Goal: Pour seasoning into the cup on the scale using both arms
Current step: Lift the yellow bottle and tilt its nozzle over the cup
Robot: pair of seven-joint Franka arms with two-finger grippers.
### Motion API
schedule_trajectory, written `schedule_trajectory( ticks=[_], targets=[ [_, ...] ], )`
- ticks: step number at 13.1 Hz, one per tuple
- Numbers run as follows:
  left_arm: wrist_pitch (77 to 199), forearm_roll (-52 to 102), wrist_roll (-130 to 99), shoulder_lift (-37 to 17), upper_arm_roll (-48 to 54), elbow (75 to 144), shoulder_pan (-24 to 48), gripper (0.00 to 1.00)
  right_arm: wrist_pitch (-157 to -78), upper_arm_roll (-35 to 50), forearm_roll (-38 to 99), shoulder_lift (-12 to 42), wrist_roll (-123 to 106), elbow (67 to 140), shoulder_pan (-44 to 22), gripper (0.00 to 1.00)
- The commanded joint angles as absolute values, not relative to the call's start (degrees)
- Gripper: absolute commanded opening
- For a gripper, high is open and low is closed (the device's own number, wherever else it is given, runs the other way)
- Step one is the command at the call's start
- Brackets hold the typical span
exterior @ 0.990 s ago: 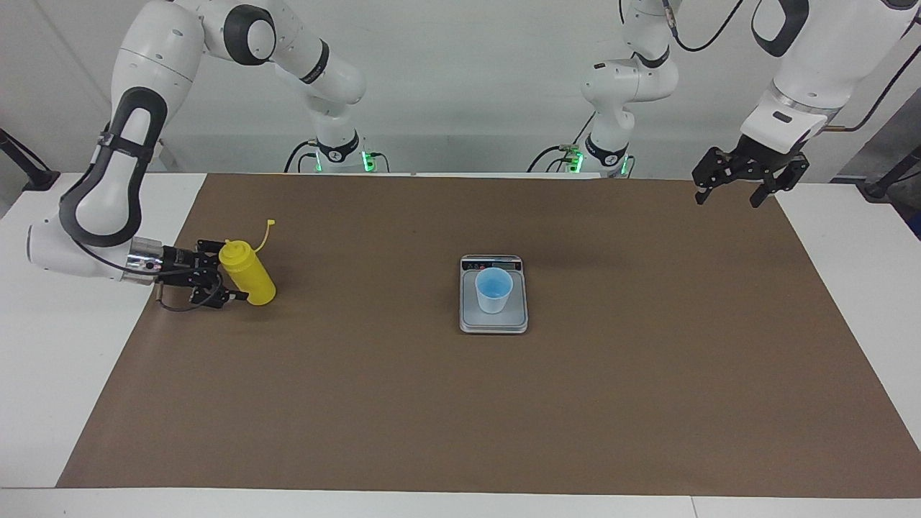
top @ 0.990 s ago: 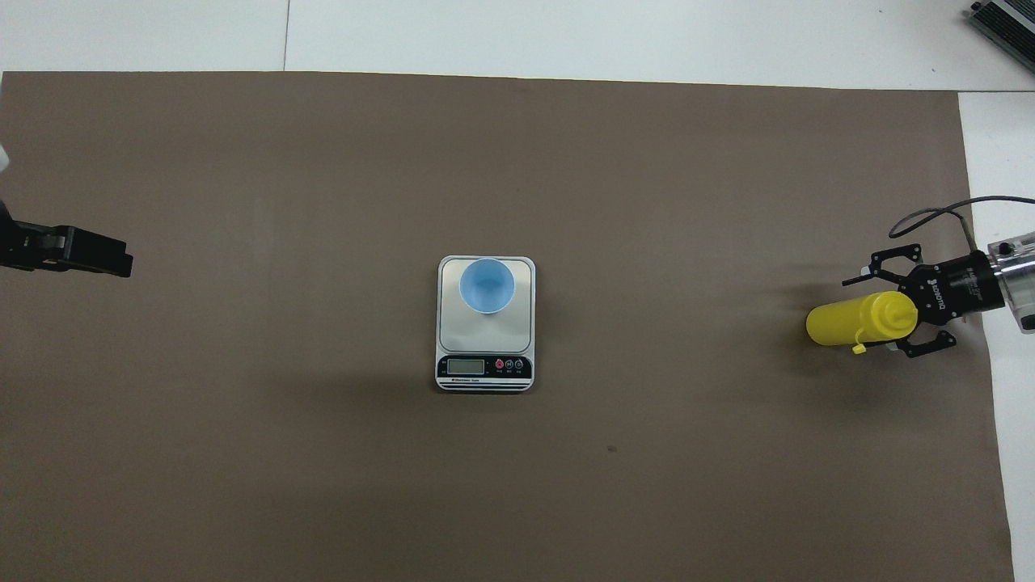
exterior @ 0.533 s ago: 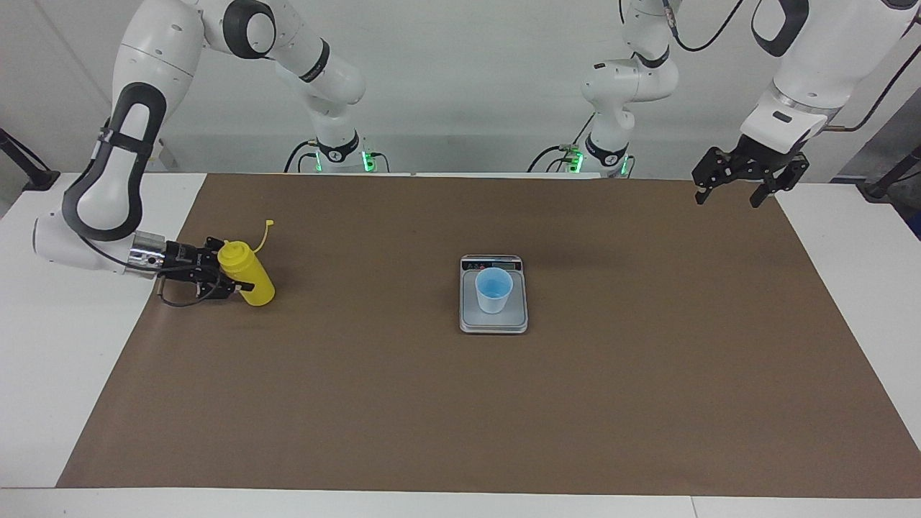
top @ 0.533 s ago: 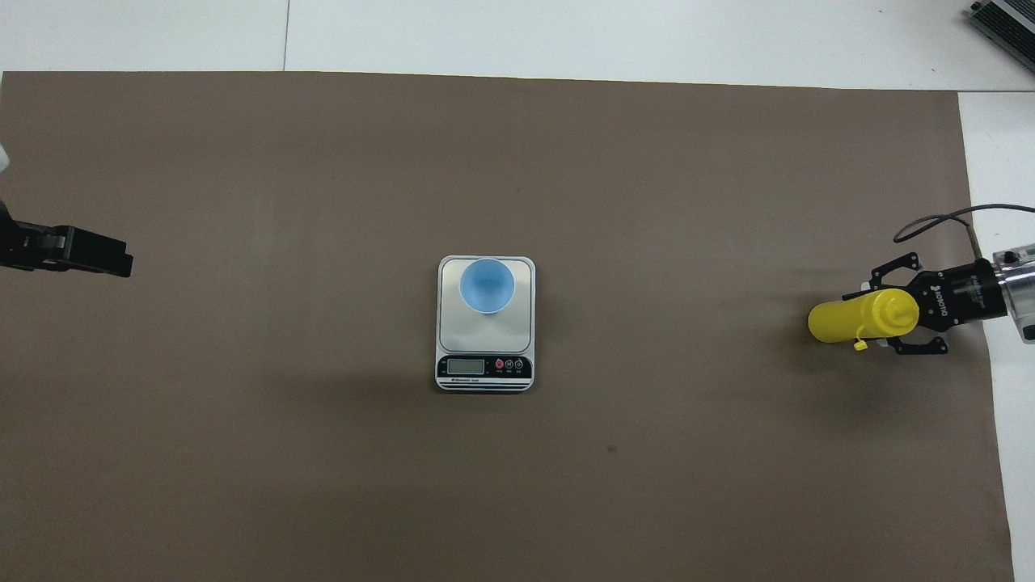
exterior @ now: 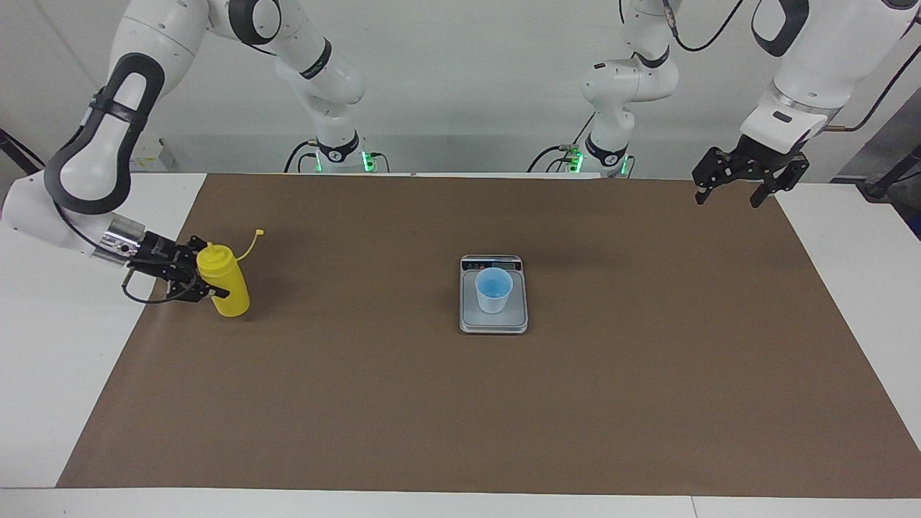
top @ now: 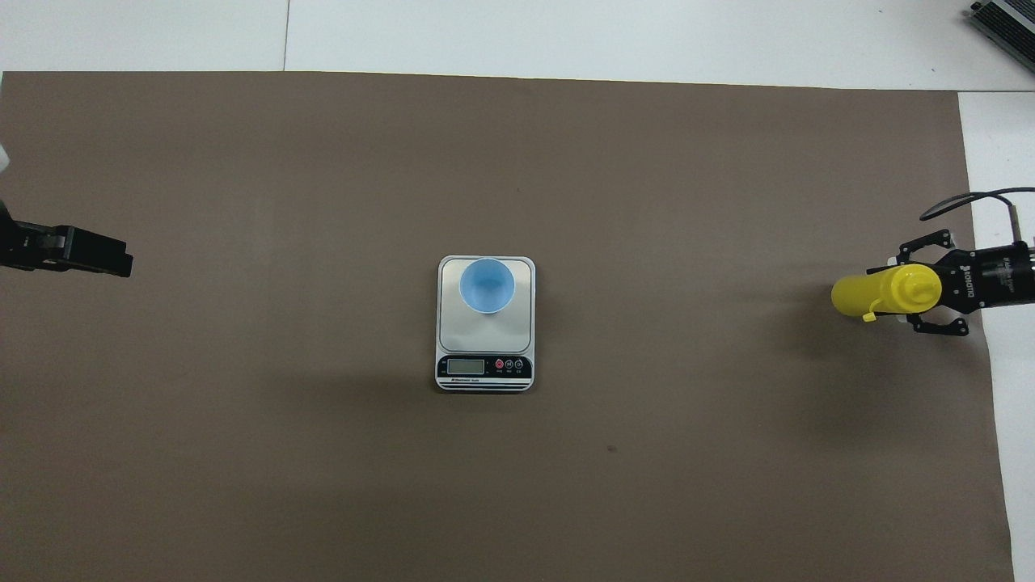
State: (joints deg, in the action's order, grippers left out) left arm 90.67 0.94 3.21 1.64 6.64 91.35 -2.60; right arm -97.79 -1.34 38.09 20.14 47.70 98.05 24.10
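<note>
Yellow plastic, the seasoning (exterior: 224, 280) stands nearly upright inside the right gripper (exterior: 196, 281), which clamps its upper body (nozzle topmost). The cup (exterior: 493, 291) on the scale (exterior: 493, 321) lies well apart, near the table's middle.

From overhead, the left gripper (top: 109, 263), fingers spread, waits still farther from the seasoning (top: 885, 293).

Bench surface and edges

Flat brown paper sheet (exterior: 403, 403) (top: 323, 485) covers most of the white bench (exterior: 43, 388) (top: 566, 32); bare white margins show along its edges. Grey ribbed device (top: 1007, 24) sits at one bench corner, cut off by the overhead view's edge.
</note>
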Motion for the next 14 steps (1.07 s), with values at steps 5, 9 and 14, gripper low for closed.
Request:
schedule_trajectory(
  ticks=[5,9,14],
  targets=[
    [91.05,1.58,4.04,2.55,7.03,92.20,-3.34,1.00,-114.76,-1.41,27.10,14.59,68.52,98.36,9.87,0.00],
    [91.14,1.58,4.13,2.64,7.03,92.64,-3.34,1.00,-116.37,-1.32,10.49,16.60,78.28,91.51,1.34,0.00],
    [91.49,1.58,4.04,2.64,7.03,92.72,-3.34,1.00,-125.32,-1.23,-9.30,17.66,87.69,91.41,-9.65,0.00]
  ],
)
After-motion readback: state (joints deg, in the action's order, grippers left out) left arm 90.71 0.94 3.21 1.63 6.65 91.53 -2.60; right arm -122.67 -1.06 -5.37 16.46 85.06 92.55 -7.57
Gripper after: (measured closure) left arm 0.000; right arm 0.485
